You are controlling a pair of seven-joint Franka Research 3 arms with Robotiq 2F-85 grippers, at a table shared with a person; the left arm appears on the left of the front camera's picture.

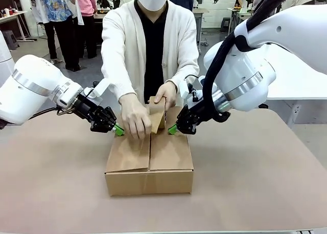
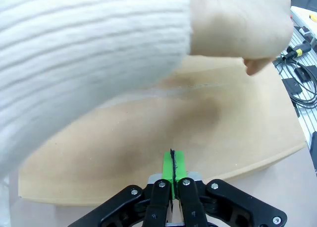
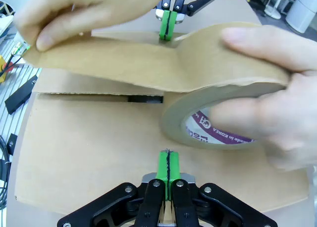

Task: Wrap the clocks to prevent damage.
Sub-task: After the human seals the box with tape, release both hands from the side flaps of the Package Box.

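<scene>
As hands tape the carton, left gripper and right gripper flank them.

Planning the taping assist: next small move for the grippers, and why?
Probably just press down and hold: the shut left gripper and right gripper sit on the carton flaps, the seam gapes, and the person holds tape stretched over it.

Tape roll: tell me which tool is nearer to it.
Right. The right tool sits just beside the tape roll at the carton; the left tool is farther, across the person's hand.
</scene>
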